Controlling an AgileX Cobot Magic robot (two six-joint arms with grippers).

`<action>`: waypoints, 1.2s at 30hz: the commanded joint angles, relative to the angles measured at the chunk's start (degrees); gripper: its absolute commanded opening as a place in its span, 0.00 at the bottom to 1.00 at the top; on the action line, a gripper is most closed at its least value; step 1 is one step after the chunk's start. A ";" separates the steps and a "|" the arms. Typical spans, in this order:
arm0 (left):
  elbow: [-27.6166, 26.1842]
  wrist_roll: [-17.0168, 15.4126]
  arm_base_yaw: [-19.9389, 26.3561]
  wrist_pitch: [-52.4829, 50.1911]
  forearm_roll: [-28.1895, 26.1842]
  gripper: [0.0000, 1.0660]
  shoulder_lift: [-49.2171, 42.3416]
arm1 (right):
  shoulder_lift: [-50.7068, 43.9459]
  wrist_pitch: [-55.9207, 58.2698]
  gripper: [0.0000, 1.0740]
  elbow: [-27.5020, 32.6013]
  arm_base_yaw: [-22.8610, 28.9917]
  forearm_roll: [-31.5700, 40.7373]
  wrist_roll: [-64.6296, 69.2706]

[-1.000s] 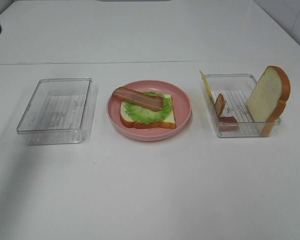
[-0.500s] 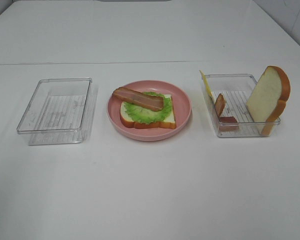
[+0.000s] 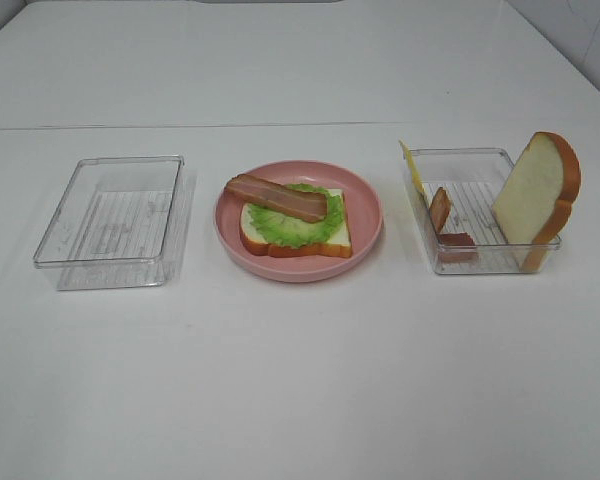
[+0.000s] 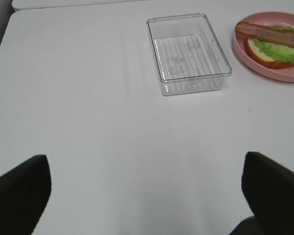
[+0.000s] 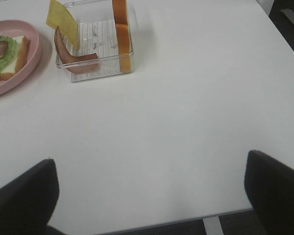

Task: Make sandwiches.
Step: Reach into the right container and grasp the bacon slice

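One bacon strip (image 3: 277, 197) lies across lettuce (image 3: 292, 228) and bread slice (image 3: 295, 244) on the pink plate (image 3: 368, 215). At its three o'clock, the cheese slice (image 3: 412, 170) leaning in the tray (image 3: 480, 268) looks next: a thin edge to pinch. Both the left gripper (image 4: 147, 196) and right gripper (image 5: 149, 196) gape wide, empty.

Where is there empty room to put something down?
The whole front of the table, before the plate and both trays, is bare. The left tray is empty too. The right tray is crowded: bread slice, bacon, cheese.
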 commanded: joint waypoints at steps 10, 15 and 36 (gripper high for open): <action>1.72 -0.57 -0.29 1.38 -1.03 0.92 -6.88 | -1.38 -0.23 0.92 0.17 -0.23 -0.11 0.40; 1.72 -0.57 -0.29 1.38 -1.03 0.92 -6.88 | -1.38 -0.23 0.92 0.17 -0.23 -0.11 0.40; 1.72 0.97 -0.29 1.26 0.29 0.92 -6.88 | 49.90 3.55 0.92 -22.86 -0.23 12.15 -9.17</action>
